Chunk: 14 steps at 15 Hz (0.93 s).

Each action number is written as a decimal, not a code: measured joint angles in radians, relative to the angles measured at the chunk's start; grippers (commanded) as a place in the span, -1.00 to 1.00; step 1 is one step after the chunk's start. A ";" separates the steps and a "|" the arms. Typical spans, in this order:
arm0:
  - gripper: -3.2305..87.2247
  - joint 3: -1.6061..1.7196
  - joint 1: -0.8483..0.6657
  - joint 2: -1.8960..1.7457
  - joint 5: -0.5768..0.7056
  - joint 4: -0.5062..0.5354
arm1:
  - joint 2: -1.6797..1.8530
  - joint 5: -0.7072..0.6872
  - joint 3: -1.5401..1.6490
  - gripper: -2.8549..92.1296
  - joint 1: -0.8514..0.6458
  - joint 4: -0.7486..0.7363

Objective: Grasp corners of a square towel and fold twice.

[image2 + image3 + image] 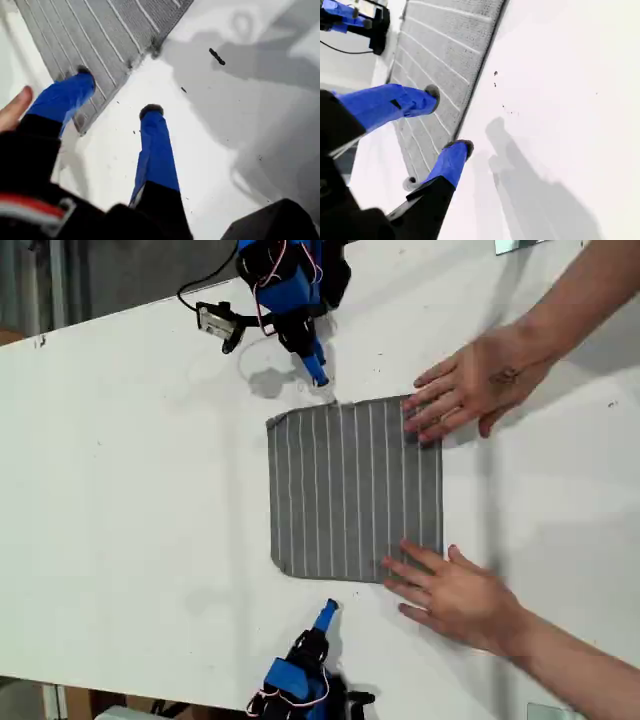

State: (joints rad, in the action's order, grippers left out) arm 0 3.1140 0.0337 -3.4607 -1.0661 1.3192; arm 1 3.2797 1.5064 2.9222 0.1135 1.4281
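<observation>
A: What's it all sitting on?
B: A plain white table (pixel 120 490). The grey striped towel (pixel 350 490) lies flat near the middle, with two person's hands pressing on its right side in the exterior view.

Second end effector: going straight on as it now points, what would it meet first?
Probably the towel: my second end effector points at its near edge, open, though its height is unclear.

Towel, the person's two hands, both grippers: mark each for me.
striped grey towel (pixel 340 490), exterior view, middle of the cloth.
upper hand (pixel 470 380), exterior view, back of the hand.
lower hand (pixel 455 595), exterior view, back of the hand.
my first gripper (pixel 117 95), first wrist view, between fingertips.
my second gripper (pixel 447 120), second wrist view, between fingertips.
</observation>
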 measured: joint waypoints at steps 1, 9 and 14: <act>-0.55 0.000 -0.012 0.000 0.000 0.000 | 0.005 0.000 -0.005 -0.48 -0.012 0.012; -0.55 0.000 -0.160 0.000 0.000 0.000 | 0.009 -0.005 -0.025 -0.48 -0.244 0.037; -0.55 0.000 -0.164 0.000 0.000 0.000 | 0.009 -0.005 -0.025 -0.48 -0.244 0.037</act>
State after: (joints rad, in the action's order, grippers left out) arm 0 3.1140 -0.1304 -3.4607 -1.0661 1.3192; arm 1 3.2889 1.5018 2.8977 -0.1304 1.4650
